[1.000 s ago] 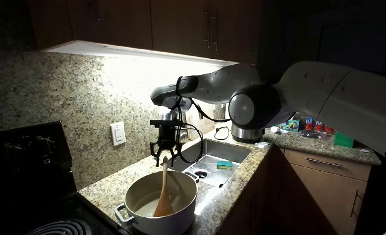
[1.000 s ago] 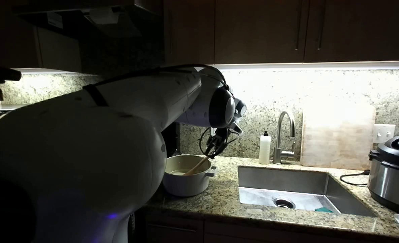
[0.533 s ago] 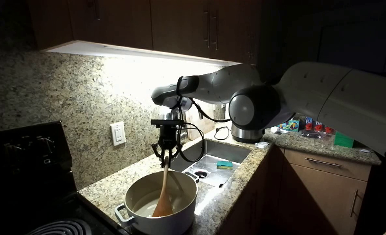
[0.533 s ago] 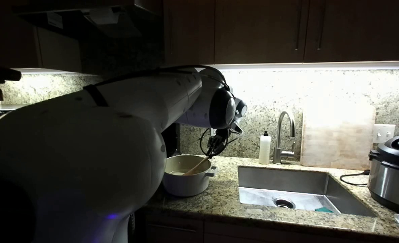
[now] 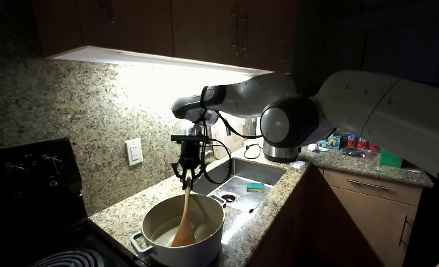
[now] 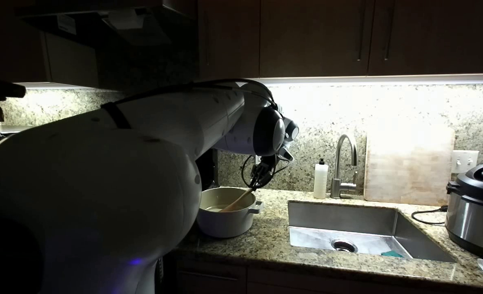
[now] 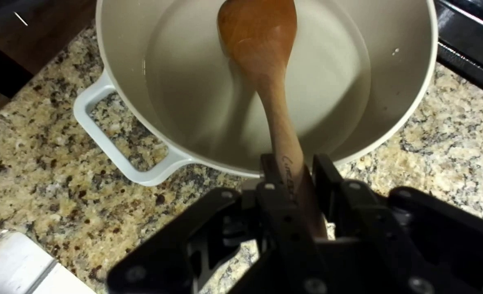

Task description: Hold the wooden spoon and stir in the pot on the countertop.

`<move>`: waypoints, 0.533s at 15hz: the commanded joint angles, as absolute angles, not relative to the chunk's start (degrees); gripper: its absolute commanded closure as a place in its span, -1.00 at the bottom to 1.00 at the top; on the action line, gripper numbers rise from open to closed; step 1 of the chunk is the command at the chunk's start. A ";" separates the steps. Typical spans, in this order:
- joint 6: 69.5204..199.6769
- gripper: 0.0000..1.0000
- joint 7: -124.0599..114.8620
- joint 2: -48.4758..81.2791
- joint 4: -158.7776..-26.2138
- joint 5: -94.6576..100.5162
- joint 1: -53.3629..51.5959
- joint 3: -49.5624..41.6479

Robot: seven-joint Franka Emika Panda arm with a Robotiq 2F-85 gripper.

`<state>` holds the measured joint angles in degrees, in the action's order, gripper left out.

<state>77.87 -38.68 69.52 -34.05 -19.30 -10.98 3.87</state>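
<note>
The gripper [image 5: 189, 182] has closed in on the wooden spoon [image 5: 184, 234] since a second ago; it was spread around the handle back then, now it's pinched onto it, and the bowl end has shifted a touch toward the stove [image 5: 30, 181]; spoon's leaning inside the pot [image 5: 193, 256], bowl down, handle sticking past the rim; pot's on the countertop [image 7: 41, 171], near the corner where the front edge meets the stove side; the sink [image 6: 343, 216] is cut in farther along, between front and back edges.

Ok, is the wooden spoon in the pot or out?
In: the wrist view shows the wooden spoon, broad end inside the pot, handle between the fingers.
</note>
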 commanded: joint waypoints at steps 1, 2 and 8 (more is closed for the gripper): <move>80.15 0.87 -38.76 68.69 -33.96 -20.12 -11.59 4.53; 81.50 0.87 -38.96 68.50 -34.11 -20.30 -11.93 4.58; 88.42 0.87 -40.57 68.17 -34.69 -21.15 -13.60 4.88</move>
<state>84.33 -38.68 69.06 -33.14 -19.46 -12.92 4.11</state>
